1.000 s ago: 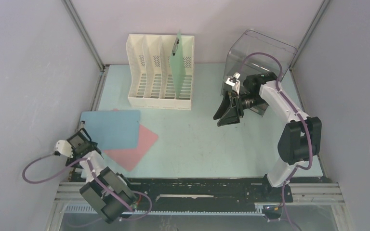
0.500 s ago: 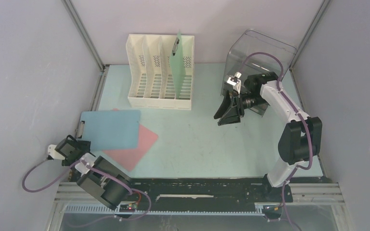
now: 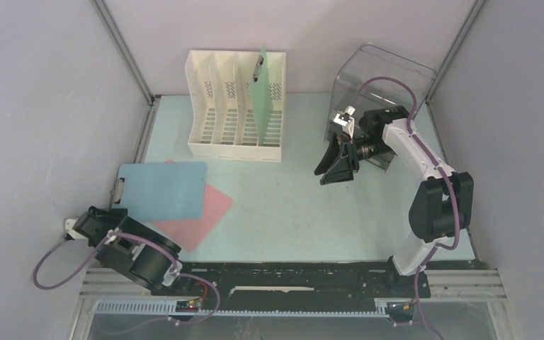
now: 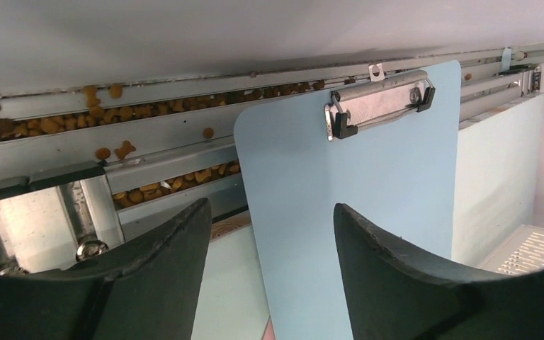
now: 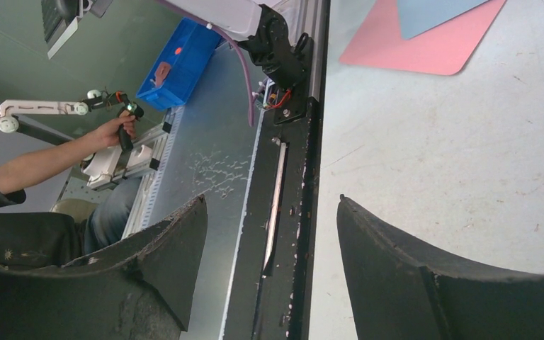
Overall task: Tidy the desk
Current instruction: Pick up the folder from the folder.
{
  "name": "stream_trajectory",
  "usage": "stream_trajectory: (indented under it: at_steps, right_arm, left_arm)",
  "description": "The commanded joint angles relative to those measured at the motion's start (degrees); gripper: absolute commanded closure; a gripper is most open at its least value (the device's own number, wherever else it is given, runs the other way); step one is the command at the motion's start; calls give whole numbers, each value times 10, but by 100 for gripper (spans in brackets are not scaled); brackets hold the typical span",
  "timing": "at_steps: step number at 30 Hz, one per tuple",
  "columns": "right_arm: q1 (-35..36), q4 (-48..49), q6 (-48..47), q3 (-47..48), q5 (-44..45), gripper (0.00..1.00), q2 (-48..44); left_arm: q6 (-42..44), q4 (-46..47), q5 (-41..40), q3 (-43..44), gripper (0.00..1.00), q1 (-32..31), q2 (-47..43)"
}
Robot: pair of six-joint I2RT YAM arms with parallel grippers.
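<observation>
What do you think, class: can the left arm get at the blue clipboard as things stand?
Probably yes. The left hand is open and points at the blue clipboard, with nothing between them. It lies flat on the desk, though, so gripping its edge may be awkward.

pink sheet (image 3: pixel 202 216) is partly tucked under the blue clipboard (image 3: pixel 163 188), so its left side's hidden. left wrist view cuts that clipboard off at the bottom, and the left tool (image 4: pixel 270 212) blocks its lower right corner. person (image 5: pixel 35 170) in the right wrist view is chopped off by the left edge
</observation>
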Motion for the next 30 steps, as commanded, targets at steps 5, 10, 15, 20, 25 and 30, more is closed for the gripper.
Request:
stream_trajectory:
  at_steps: [5,10,15,20,25,30]
  right_arm:
    - [-5,-26,-14,12,-17,25,-19]
    - [-4,-25,-16,12,-16,25,-18]
    - [-5,-25,-17,13,-14,25,-18]
    - [-4,-25,-17,13,-14,25,-18]
    - [-3,-25,-19,13,-14,25,-21]
    - [5,-25,-19,14,-12,25,-23]
  left_arm:
    - [-22,87,76,2,31,16,67]
    - [-45,105,100,11,33,18,110]
    - [-78,147,149,19,52,19,170]
    - [-94,188,187,16,84,19,193]
    - [-99,201,186,1,96,14,131]
    - [-98,191,174,-10,100,-9,36]
